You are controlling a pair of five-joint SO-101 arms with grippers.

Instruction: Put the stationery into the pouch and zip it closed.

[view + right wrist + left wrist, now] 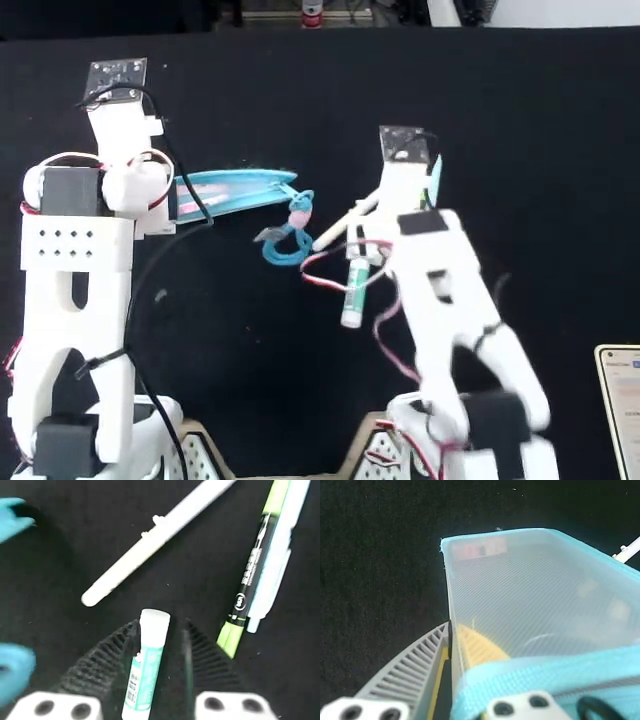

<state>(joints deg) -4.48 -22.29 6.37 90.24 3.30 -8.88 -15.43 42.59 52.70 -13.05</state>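
**Grabbing the glue stick for the pouch**

The right gripper has its jaws spread around the glue stick. One side touches and there's a gap on the other, so it's not pinched yet imo. A white pen and a green highlighter lie just past it, all near the pouch's corded end. The left gripper is clamped on the pouch's other end. I'd squeeze square across the stick, then lift clear of the pens before heading for the pouch.

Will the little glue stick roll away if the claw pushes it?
Probably: the glue stick looks round and smooth, so a sideways nudge could roll it. It looks stiff, so it likely won't bend. The right claw, open around it, should catch it.
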